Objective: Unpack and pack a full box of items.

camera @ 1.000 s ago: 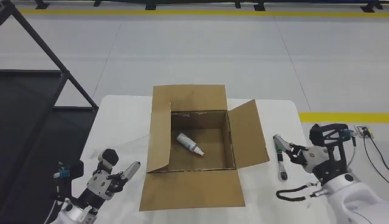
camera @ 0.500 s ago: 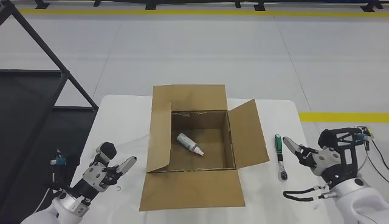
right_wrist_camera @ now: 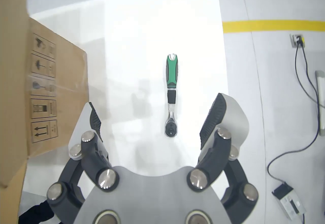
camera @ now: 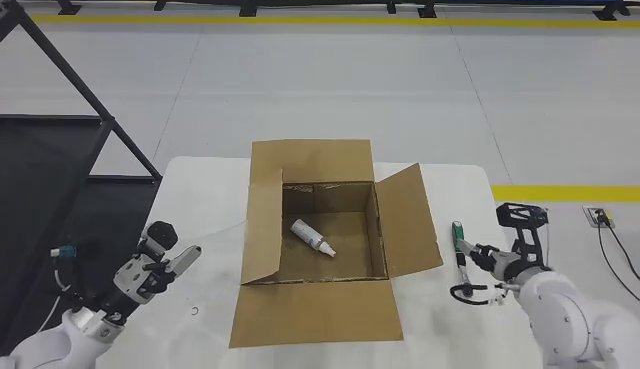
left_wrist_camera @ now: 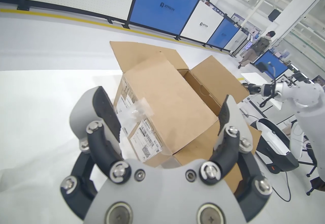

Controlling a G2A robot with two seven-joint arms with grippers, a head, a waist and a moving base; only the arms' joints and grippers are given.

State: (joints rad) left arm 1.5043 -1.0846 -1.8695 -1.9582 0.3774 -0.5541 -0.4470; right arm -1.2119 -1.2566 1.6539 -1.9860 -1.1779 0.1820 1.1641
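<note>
Whereas the top view looks down into the open brown cardboard box (camera: 405, 219), where a small white bottle (camera: 313, 237) lies on its floor, the left wrist view meets its labelled outer wall beyond the wide-open, empty left jaws. Ahead of the wide, empty right jaws, a green-and-black-handled chrome ratchet wrench (right_wrist_camera: 171, 88) lies on the glossy white table (right_wrist_camera: 127, 32), beside the box's flap.

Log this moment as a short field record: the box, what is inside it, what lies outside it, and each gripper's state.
box: cardboard box, flaps open, mid-table
inside: one small white bottle lying on the box floor
outside: green-handled ratchet wrench flat on the table, to the box's right, apart from it
left gripper: open, empty, off the box's left side
right gripper: open, empty, by the wrench, not touching it
</note>
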